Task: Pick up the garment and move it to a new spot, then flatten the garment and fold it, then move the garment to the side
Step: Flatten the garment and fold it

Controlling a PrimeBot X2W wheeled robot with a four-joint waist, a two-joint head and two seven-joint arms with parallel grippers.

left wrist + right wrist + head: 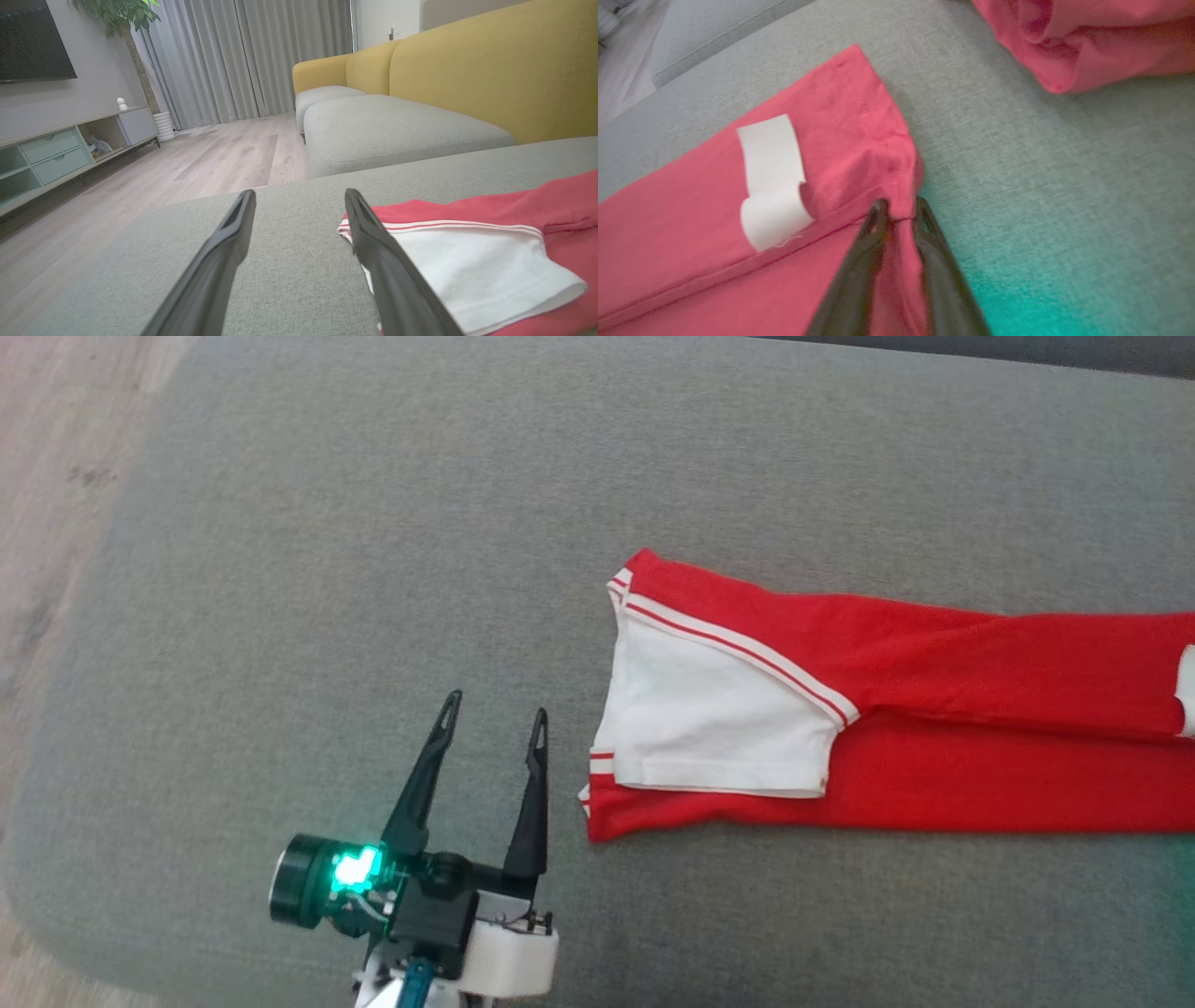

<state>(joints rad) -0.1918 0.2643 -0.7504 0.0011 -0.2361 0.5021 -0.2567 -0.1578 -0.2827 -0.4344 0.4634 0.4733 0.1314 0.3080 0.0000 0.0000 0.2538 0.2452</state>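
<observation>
Left gripper [497, 706] is spread wide and empty, just beside the garment [934, 653] at its white sleeve. Right gripper [899, 205] is pinched narrow on the garment's red edge.

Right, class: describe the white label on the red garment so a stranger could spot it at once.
On the grey cushion lies a red garment. Near the end pinched by the right end effector sits a small white label, its lower end curled. Unlike the broad white sleeve at the far end, it is narrow and unstriped.
</observation>
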